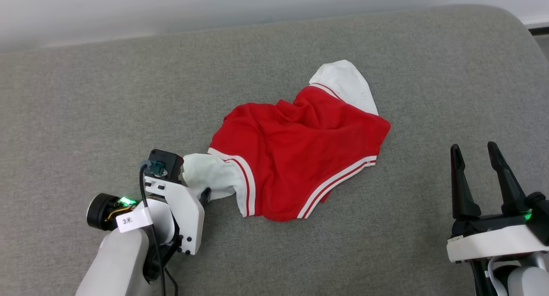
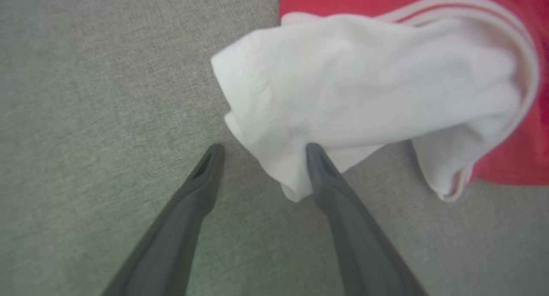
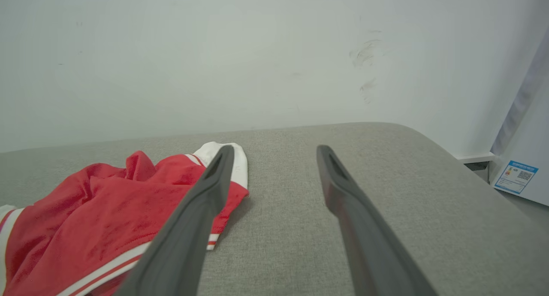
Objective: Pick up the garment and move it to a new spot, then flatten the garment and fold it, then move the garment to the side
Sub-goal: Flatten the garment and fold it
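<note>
So my left gripper (image 2: 263, 147), jaws wide and empty, is right at the white sleeve (image 2: 364, 86) of the red jersey (image 1: 300, 158), way closer than my right gripper (image 1: 473, 146), also wide.

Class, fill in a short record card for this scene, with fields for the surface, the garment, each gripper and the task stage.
surface: grey fabric pad, pale wall behind it
garment: red jersey with white sleeves and striped trim, crumpled, lying on the pad
left gripper: open, fingertips at the near white sleeve, not closed on it
right gripper: open, apart from the garment, to its right
task stage: garment not yet picked up
</note>
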Robot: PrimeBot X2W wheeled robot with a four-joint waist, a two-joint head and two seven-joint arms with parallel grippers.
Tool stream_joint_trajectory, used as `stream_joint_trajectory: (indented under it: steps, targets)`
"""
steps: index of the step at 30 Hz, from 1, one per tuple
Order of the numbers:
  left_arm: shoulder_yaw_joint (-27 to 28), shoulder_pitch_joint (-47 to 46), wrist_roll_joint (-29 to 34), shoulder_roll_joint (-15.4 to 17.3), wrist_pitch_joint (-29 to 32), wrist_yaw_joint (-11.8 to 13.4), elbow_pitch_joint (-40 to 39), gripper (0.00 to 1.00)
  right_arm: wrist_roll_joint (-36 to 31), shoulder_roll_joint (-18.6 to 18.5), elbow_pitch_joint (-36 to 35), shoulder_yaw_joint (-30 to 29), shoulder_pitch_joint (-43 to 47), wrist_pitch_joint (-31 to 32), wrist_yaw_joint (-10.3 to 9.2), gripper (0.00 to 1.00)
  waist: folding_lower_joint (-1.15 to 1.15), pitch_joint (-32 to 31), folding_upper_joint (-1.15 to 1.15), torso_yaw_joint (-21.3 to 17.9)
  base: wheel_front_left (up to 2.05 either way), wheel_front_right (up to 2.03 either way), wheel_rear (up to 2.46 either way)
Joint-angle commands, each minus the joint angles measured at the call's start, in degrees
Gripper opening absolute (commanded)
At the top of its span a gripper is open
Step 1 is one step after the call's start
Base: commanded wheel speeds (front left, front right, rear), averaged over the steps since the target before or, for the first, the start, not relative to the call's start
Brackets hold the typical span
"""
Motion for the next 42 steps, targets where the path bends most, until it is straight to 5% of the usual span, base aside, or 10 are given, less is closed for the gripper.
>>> stream_joint_trajectory:
  steps: [1,6,7,8,19,28,36,38,42]
  targets:
    - [-0.1,-0.8,0.3,0.2,0.1,0.4,0.6,1.00,-0.3,0.3,0.2,0.1,-0.9,-0.4,-0.04,1.00,-0.01,0.9,0.00,-0.6,0.00,0.00,0.00]
    - [-1.0,-0.8,-0.1,0.6,1.5,-0.3,4.7,0.94,-0.5,0.6,1.1,0.3,-1.3,-1.1,-0.04,1.00,-0.01,2.1,0.00,-1.0,0.00,0.00,0.00]
    - [-1.3,-0.6,-0.5,0.4,2.1,-0.6,5.4,0.18,-0.6,0.6,1.3,0.3,-1.4,-1.2,-0.04,1.00,-0.01,2.2,0.00,-1.0,0.00,0.00,0.00]
    - [-1.7,-0.3,-0.9,0.3,2.5,-0.9,5.9,0.00,-0.7,0.6,1.5,0.4,-1.5,-1.3,-0.04,1.00,-0.01,2.1,0.00,-0.9,0.00,0.00,0.00]
    - [1.9,2.6,-5.2,1.5,-0.5,-0.6,1.8,0.00,-2.2,0.8,3.6,-1.1,-0.4,-0.3,-0.04,1.00,-0.01,-2.1,0.00,2.8,0.00,0.00,0.00]
    - [7.1,8.6,-9.8,6.8,4.8,0.3,-4.7,0.00,-3.0,1.1,5.5,-2.2,0.2,1.2,-0.04,1.00,-0.01,-4.5,0.00,5.1,0.00,0.00,0.00]
    - [6.1,10.1,-9.4,7.8,5.5,0.3,-3.7,0.00,-3.4,1.3,7.5,-2.2,0.2,1.9,-0.04,1.00,-0.01,-5.4,0.00,5.3,0.00,0.00,0.00]
    - [5.9,9.5,-8.6,7.4,3.4,0.4,-3.4,1.00,-3.5,1.4,7.8,-2.4,0.5,2.0,-0.04,1.00,-0.01,-5.8,0.00,5.5,0.00,0.00,0.00]
    - [5.4,8.8,-6.7,6.3,-1.9,1.1,-3.0,1.00,-3.7,1.4,7.9,-3.1,1.0,2.5,-0.04,1.00,-0.01,-6.7,0.00,6.1,0.00,0.00,0.00]
